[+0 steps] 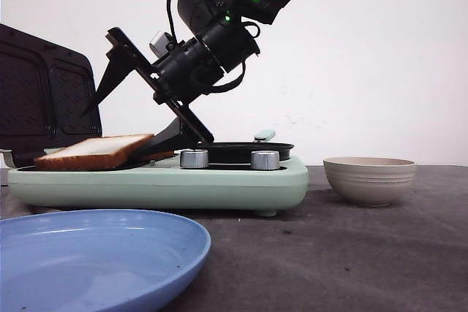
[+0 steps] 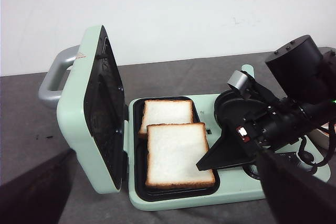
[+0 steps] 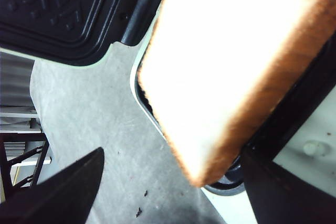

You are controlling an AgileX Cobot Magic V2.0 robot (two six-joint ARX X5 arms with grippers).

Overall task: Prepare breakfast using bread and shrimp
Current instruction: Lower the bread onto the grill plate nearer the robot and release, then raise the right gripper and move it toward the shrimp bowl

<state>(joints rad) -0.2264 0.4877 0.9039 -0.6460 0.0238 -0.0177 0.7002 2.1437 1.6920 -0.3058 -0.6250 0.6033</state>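
Observation:
Two bread slices lie in the black tray of the mint-green sandwich maker [image 2: 173, 203]. The upper bread slice [image 2: 176, 153] overlaps the lower bread slice [image 2: 167, 114] and sits tilted [image 1: 91, 151]. My right gripper [image 1: 115, 131] is open wide. Its lower finger [image 2: 226, 150] touches the upper slice's edge and its other finger is raised above. In the right wrist view the slice [image 3: 231, 72] lies mostly beyond the tips of the open fingers [image 3: 58, 192]. My left gripper [image 2: 165, 182] is open and empty, hovering in front of the maker. No shrimp is in view.
The maker's lid [image 1: 40, 93] stands open at the left. A round black pan [image 1: 241, 151] sits on the maker's right half, behind two silver knobs [image 1: 194, 158]. A ribbed beige bowl [image 1: 369, 179] stands to the right, contents hidden. A blue plate [image 1: 95, 253] lies at the front left.

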